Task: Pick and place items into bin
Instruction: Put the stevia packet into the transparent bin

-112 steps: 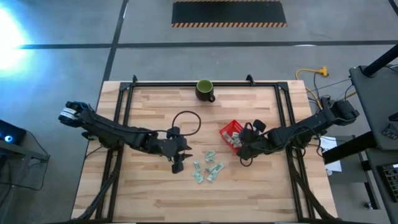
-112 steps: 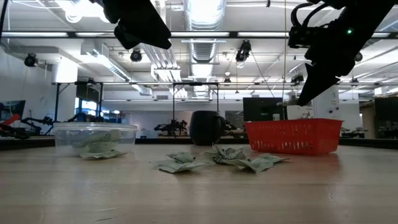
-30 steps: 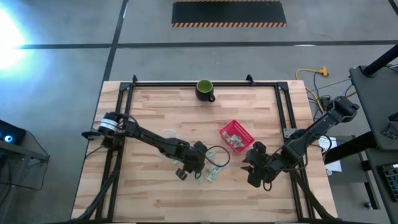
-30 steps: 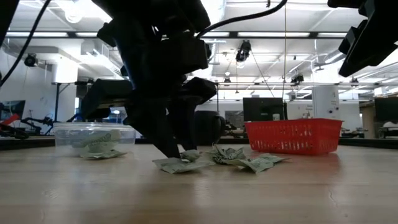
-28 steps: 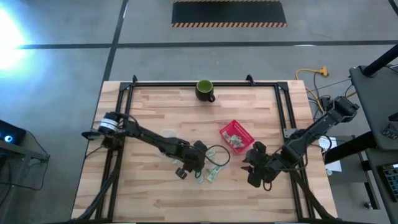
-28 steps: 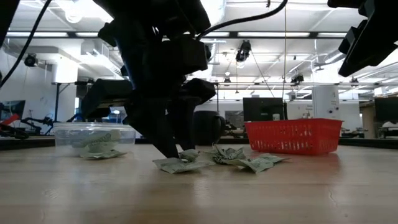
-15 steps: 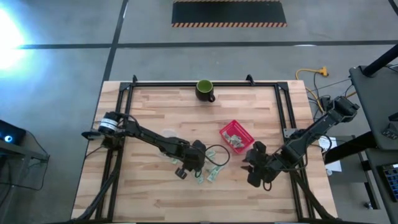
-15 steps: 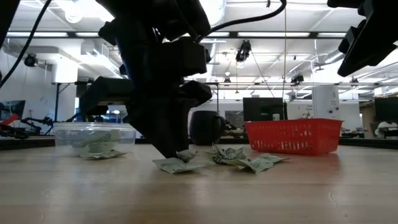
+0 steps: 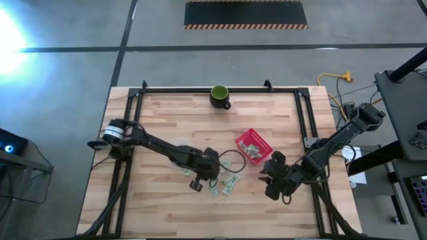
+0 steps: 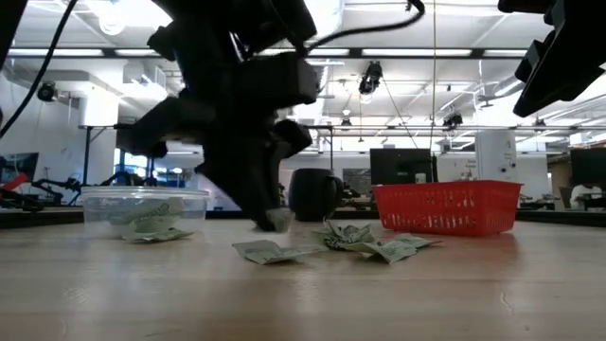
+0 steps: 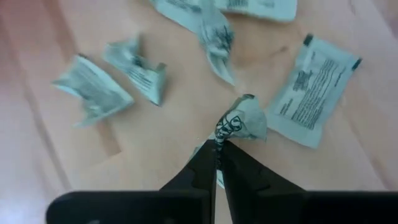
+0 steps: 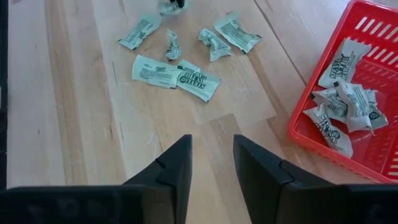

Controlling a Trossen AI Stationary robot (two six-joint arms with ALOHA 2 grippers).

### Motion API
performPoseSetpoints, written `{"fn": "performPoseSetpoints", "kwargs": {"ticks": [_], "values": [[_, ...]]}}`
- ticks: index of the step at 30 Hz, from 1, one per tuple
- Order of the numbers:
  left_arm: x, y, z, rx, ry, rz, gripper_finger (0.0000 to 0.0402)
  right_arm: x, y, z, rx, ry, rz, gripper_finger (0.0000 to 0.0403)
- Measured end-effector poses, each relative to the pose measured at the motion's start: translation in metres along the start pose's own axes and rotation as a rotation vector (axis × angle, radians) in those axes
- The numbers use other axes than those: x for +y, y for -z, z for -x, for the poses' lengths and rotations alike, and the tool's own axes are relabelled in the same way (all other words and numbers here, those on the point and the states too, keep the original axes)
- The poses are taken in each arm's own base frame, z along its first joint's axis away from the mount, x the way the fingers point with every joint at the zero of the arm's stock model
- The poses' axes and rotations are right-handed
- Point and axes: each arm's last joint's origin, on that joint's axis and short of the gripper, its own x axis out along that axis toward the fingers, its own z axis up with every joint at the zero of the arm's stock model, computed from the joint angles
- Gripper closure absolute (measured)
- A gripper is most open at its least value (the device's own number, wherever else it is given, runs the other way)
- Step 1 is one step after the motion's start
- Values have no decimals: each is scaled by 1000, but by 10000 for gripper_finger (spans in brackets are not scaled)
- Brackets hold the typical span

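While your left gripper (image 11: 219,144) pinches one crumpled packet (image 11: 244,119) between its closed fingertips, that packet hangs just above the wooden table (image 9: 160,120), over the loose packets (image 9: 225,185) scattered near the middle. Each packet is pale green and white, flat and crinkled, with dark print too small to read. More packets lie inside the red bin (image 12: 367,99), just beyond the scatter. Your right gripper (image 12: 211,152) hovers with its fingers spread apart, empty, near the table's right edge beside the bin.
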Motion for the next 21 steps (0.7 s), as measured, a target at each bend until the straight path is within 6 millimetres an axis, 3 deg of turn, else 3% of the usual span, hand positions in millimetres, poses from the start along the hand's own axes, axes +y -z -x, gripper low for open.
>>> {"fn": "performPoseSetpoints", "kwargs": {"ticks": [12,21], "values": [[7,-7,66,-80,-196,98,396,0,0,0,1,-1,5,308],[7,24,119,44,-356,399,396,0,0,0,2,0,9,319]]}}
